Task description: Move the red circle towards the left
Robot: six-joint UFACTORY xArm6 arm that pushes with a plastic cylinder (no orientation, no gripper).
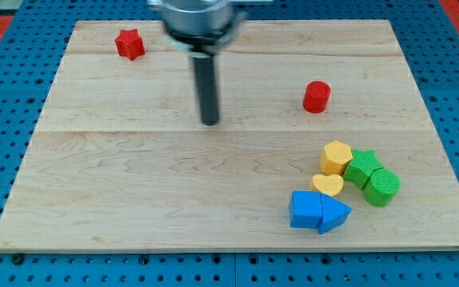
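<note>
The red circle [316, 96] is a small red cylinder on the wooden board [134, 191], right of the middle and toward the view's top. My tip [209, 122] is the lower end of the dark rod near the board's centre, well to the left of the red circle and a little lower in the view. It touches no block.
A red star [130, 44] lies at the view's top left. At the lower right sits a cluster: a yellow hexagon [336, 157], a yellow heart [327, 186], two green blocks [362, 167] [382, 186], a blue cube [304, 210] and a blue triangle [333, 213].
</note>
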